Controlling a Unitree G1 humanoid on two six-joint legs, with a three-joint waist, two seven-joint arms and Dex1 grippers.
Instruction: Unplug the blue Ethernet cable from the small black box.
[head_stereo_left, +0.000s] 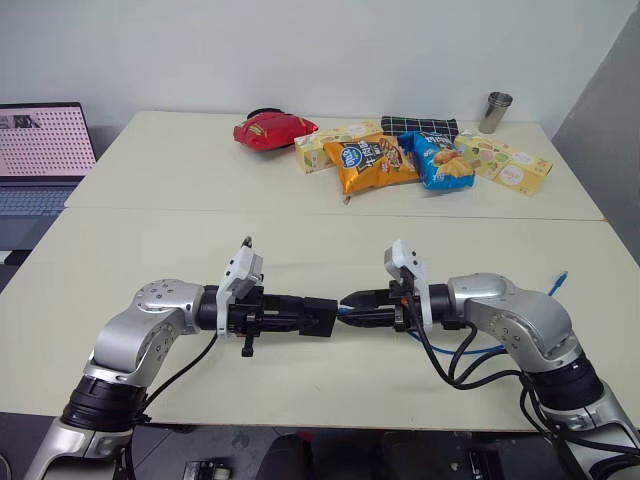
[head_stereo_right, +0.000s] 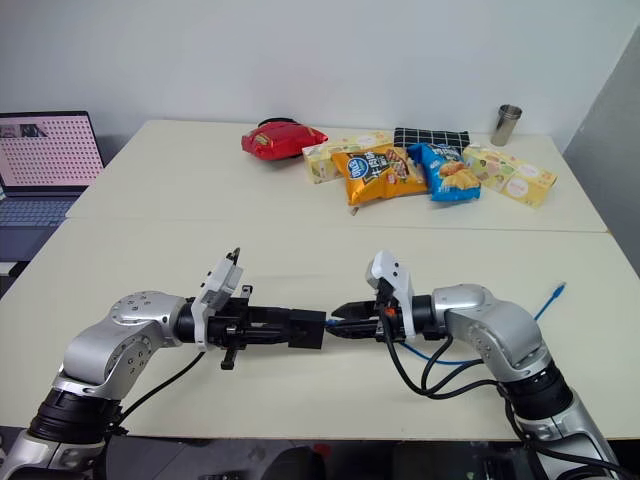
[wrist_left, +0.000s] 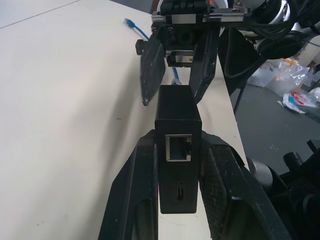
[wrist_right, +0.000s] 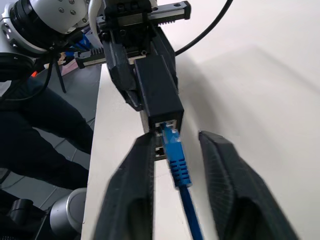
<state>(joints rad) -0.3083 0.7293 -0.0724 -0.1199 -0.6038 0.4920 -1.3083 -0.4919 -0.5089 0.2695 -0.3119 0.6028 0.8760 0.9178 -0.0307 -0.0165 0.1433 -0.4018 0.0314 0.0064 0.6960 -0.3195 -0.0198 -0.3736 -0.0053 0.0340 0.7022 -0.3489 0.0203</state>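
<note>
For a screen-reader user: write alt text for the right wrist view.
A bright blue Ethernet cable is plugged into a small matte black box, which the left gripper is shut on. The right gripper's two black fingers flank the blue plug without visibly touching it.

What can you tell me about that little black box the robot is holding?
The small black box is a matte, plastic-looking rectangular block, held level above the table between the left gripper's fingers. One end shows an empty network socket above a smaller slot. At the other end the blue Ethernet cable is plugged in.
</note>
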